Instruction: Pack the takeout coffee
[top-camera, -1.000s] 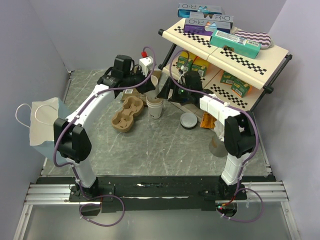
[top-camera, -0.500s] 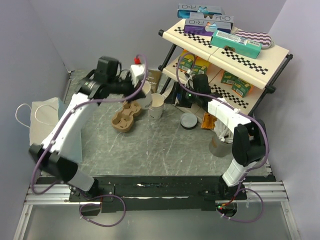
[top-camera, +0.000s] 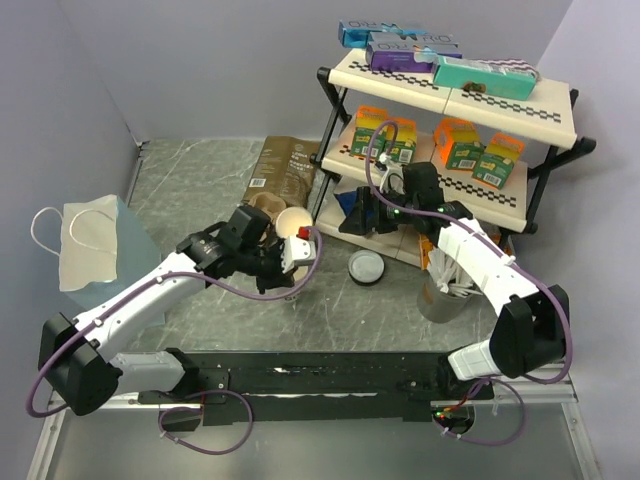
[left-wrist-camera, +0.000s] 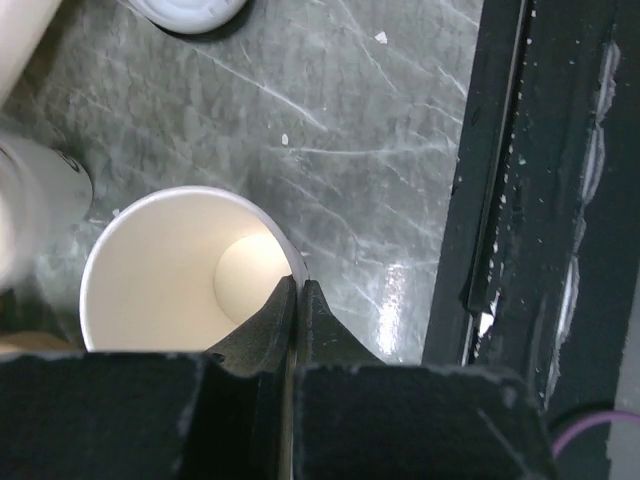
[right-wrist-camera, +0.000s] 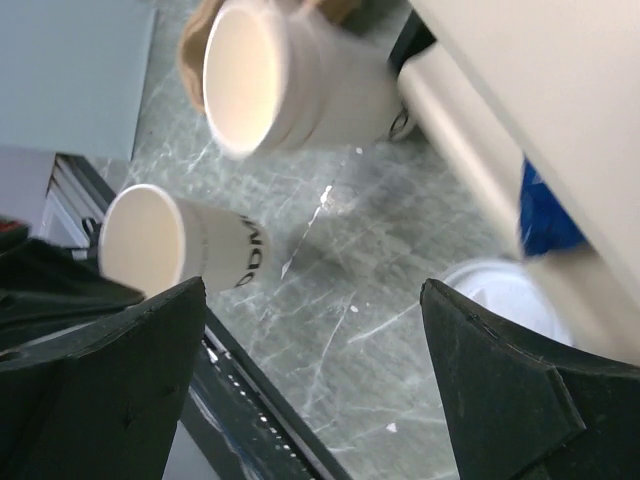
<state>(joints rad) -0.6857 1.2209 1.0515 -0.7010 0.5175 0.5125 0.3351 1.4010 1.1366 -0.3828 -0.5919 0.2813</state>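
Left arm (top-camera: 150, 295) stretched low along the table's near edge, left claw (left-wrist-camera: 297, 285) pinched shut on a paper cup (left-wrist-camera: 150, 275) rim, right arm (top-camera: 490, 270) reaching forward, right claw (right-wrist-camera: 315, 290) spread wide, empty

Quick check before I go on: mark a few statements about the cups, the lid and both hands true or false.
1. The left hand is shut on the rim of an open paper cup. True.
2. That cup wears its lid. False: the lid lies loose on the table.
3. The right hand is open and empty. True.
4. The paper bag stands on the right. False: it is at the far left.
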